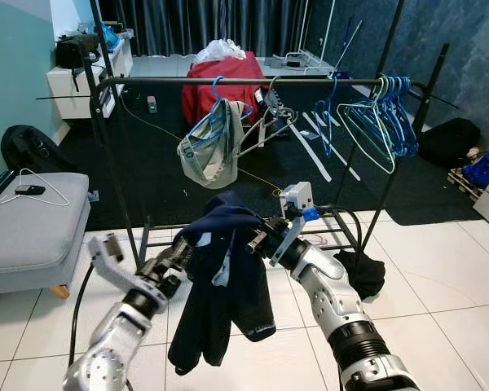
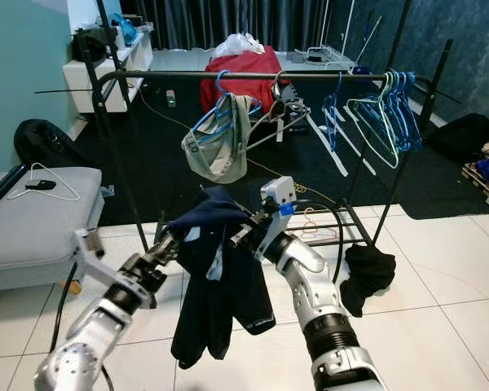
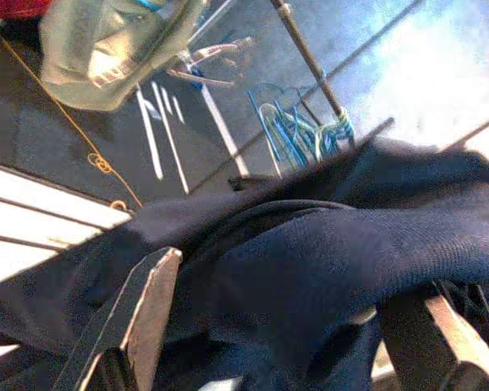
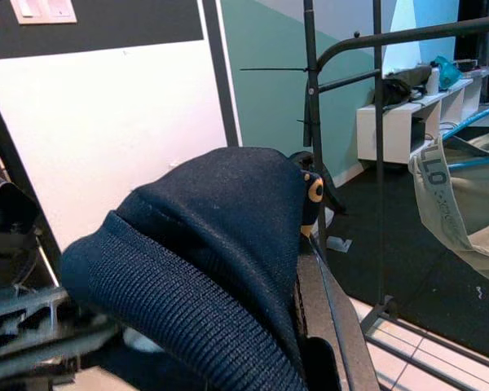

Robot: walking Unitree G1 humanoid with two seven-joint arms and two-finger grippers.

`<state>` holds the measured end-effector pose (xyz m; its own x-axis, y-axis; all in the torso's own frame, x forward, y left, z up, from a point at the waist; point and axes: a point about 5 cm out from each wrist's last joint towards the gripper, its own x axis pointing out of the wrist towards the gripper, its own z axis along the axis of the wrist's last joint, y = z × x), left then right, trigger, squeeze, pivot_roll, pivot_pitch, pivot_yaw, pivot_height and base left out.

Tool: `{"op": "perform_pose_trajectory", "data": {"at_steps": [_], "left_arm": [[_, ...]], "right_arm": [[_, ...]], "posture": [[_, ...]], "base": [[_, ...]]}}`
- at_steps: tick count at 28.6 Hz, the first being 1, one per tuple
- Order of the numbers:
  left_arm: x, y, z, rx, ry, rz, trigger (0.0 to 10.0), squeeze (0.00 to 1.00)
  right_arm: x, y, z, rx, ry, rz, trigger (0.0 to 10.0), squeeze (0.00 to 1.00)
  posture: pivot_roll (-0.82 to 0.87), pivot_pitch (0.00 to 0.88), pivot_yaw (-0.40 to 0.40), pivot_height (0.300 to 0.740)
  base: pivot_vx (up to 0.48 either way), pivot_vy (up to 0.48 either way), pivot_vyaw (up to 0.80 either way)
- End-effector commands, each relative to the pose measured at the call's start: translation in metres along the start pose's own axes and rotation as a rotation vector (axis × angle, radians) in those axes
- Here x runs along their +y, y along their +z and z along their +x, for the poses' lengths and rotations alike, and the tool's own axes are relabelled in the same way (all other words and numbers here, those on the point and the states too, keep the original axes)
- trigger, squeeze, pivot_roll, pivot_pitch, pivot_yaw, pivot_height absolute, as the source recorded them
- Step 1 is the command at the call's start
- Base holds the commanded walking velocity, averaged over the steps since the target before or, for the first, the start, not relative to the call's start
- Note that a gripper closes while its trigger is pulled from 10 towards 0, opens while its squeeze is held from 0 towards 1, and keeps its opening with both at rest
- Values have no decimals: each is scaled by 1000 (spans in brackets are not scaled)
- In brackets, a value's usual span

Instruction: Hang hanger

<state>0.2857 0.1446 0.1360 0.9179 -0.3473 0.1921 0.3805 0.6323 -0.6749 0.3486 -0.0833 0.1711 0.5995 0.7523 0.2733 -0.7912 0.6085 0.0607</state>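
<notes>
You have the left [image 1: 182, 254] gripper open and the right [image 1: 257, 240] clamped on the navy garment [image 1: 228, 277] below the rail [image 1: 253, 81], ready to lift.

Lived-in home room, used as laundry or dressing corner. Black clothes rack [image 1: 261, 81] stood on white tiled floor [image 1: 440, 285] beside dark carpet [image 1: 163, 155]; blue hangers [image 1: 387, 118] and grey garment [image 1: 208, 155] hung on rail. Grey padded seat [image 1: 33, 224], white shelf unit [image 1: 85, 77], dark curtains [image 1: 220, 24], scattered bags and clothes filled rest.
</notes>
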Motion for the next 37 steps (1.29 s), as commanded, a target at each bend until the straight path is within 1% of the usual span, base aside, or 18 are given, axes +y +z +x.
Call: {"op": "perform_pose_trajectory", "data": {"at_steps": [1, 2, 4, 7, 10, 11, 12, 13, 14, 17, 22, 27, 28, 29, 30, 31, 32, 37], "left_arm": [[-10, -13, 6, 95, -49, 160, 10000, 0], [-10, -13, 6, 95, -49, 160, 10000, 0], [-12, -17, 8, 139, -50, 275, 10000, 0], [-12, -17, 9, 146, -42, 299, 10000, 0], [-4, -15, 8, 158, 19, 322, 10000, 0], [0, -13, 8, 159, 44, 325, 8706, 0], [4, -12, 6, 151, 78, 321, 4000, 0], [4, -12, 6, 151, 78, 321, 4000, 0], [9, -9, 5, 133, 110, 309, 0, 0], [14, -2, 2, 91, 154, 286, 0, 0], [16, 4, -3, 55, 167, 281, 0, 0], [13, 8, -2, 19, 159, 244, 0, 0], [10, 8, -1, 18, 135, 226, 4157, 0], [7, 7, -1, 18, 109, 212, 10000, 0], [7, 7, -1, 18, 109, 212, 10000, 0], [3, 6, -2, 22, 76, 189, 10000, 314], [-2, 4, -4, 33, 27, 175, 10000, 1000], [-8, -4, -12, 87, -63, 178, 10000, 1000]], "right_arm": [[-1, 6, 1, -18, 5, -10, 0, 0], [-1, 6, 1, -18, 5, -10, 0, 0], [-1, 6, 1, -17, 0, -11, 0, 0], [-1, 6, 1, -17, -1, -11, 0, 0], [-1, 7, 2, -18, -3, -11, 0, 0], [-1, 7, 2, -19, -5, -11, 0, 0], [-1, 7, 3, -21, -7, -11, 0, 0], [-1, 7, 3, -21, -7, -11, 0, 0], [-2, 7, 3, -22, -9, -10, 0, 0], [-2, 7, 3, -24, -13, -8, 0, 0], [-2, 7, 3, -26, -21, -3, 0, 0], [-2, 6, 3, -27, -23, 2, 0, 0], [-2, 6, 3, -27, -23, 3, 0, 0], [-2, 6, 3, -27, -23, 4, 0, 0], [-2, 6, 3, -27, -23, 4, 0, 0], [-2, 6, 3, -27, -23, 4, 0, 0], [-2, 6, 3, -27, -24, 5, 0, 0], [-3, 6, 3, -26, -28, 5, 0, 0]], "posture": [[20, 52, -38, 740], [20, 52, -38, 740], [19, 55, -39, 740], [19, 55, -39, 740], [20, 56, -40, 740], [21, 55, -40, 740], [22, 56, -40, 740], [22, 56, -40, 740], [23, 56, -41, 740], [26, 57, -41, 740], [28, 58, -41, 740], [29, 59, -41, 740], [31, 57, -39, 740], [31, 57, -39, 740], [31, 57, -39, 740], [31, 58, -38, 740], [30, 57, -38, 740], [32, 57, -37, 740]], "base": [[0, 0, 0], [0, 0, 0], [0, 0, 0], [0, 0, 0], [0, 0, 0], [0, 0, 0], [0, 0, 0], [0, 0, 0], [0, 0, 0], [0, 0, 0], [0, 0, 0], [0, 0, 0], [0, 0, 0], [0, 0, 0], [0, 0, 0], [0, 0, 0], [0, 0, 0], [0, 0, 0]]}}
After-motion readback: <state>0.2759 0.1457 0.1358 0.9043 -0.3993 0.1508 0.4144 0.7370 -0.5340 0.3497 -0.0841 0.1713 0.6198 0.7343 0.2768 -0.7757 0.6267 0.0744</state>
